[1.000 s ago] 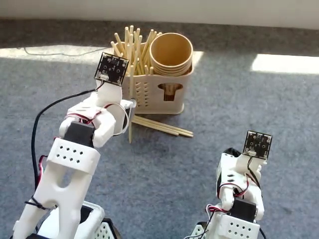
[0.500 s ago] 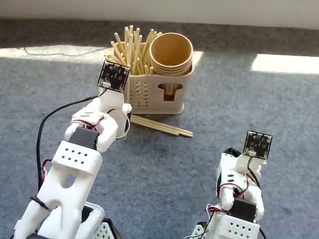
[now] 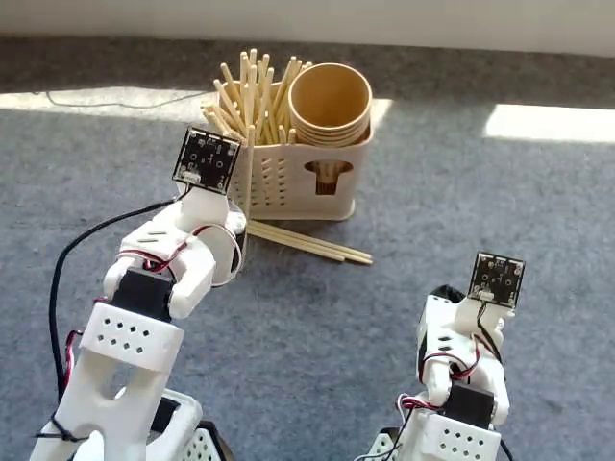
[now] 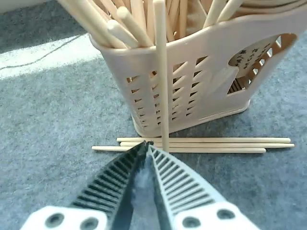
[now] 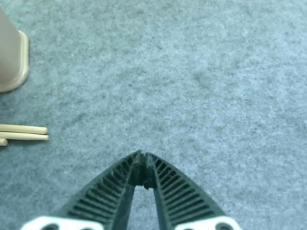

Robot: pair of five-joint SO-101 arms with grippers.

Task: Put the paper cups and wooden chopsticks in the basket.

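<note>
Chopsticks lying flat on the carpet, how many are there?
3, side by side before the basket: nearest chopstick, middle chopstick, outermost chopstick. More may hide behind the basket.

Left arm (image 3: 144, 288) reaches forward with its wrist raised; left claw (image 4: 147, 145) is closed beside one upright chopstick (image 4: 162, 72). Right arm (image 3: 461, 365) is folded back near its base; right claw (image 5: 140, 160) points downward, jaws pressed together, holding nothing.

Grey carpet in daylight

Short-piled grey carpet (image 3: 461, 221) runs back to a pale wall (image 3: 384, 19); two bright patches of sunlight (image 3: 548, 123) fall across its far side, and a thin cord (image 3: 106, 96) trails there.
</note>
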